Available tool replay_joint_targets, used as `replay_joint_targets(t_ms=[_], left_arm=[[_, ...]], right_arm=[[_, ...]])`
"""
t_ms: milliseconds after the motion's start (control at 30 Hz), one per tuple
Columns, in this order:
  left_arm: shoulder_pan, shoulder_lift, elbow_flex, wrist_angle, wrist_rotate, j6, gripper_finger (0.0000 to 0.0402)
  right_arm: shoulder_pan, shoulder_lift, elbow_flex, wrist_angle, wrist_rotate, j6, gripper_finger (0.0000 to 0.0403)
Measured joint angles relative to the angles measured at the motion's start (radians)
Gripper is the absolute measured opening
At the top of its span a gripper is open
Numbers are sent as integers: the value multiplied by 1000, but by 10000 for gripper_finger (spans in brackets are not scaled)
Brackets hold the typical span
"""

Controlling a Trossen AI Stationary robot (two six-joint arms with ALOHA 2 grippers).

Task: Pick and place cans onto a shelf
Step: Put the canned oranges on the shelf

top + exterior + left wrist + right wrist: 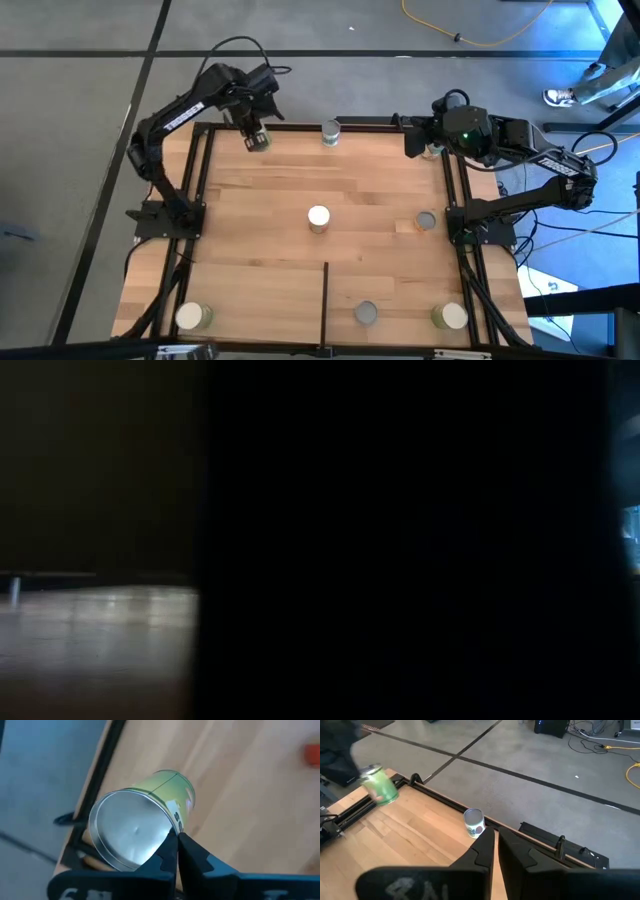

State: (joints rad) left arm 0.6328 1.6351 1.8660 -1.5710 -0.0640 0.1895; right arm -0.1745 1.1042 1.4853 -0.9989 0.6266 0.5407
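The left gripper [256,138] hangs over the far left corner of the shelf [260,195], its fingers closed on a green-sided can [142,822]; in the left wrist view the can lies tilted in the grasp, silver end toward the camera, held by its rim side above the wood just inside the black frame rail [97,775]. It is not touching the planks. Just along the same far rail from that gripper stands a second can [331,132], upright and seemingly placed. Farther out, a white-topped can [318,217] sits mid-board, a grey-topped one [426,221] lies toward the right arm, and three more wait along the near edge: one [190,317] on the left, and two [366,314] [450,316] beyond the thin black divider strip [325,300]. The right gripper [495,842] waits at the far right corner with its fingers drawn nearly together, holding nothing. By my reading the job is early: two cans set, one in hand, about five left.
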Motion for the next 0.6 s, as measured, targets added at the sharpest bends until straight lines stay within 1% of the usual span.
replay_joint_targets(t_ms=[200,300,500,600], left_arm=[[-132,-107,0,0,5,-85,0],[-217,-155,0,-1,34,-141,0],[-409,-228,-2,1,37,-326,0],[-508,-271,-30,0,39,-448,0]], right_arm=[[0,0,0,0,0,0,28],[0,0,0,0,0,0,28],[0,0,0,0,0,4,28],[0,0,0,1,-1,5,28]])
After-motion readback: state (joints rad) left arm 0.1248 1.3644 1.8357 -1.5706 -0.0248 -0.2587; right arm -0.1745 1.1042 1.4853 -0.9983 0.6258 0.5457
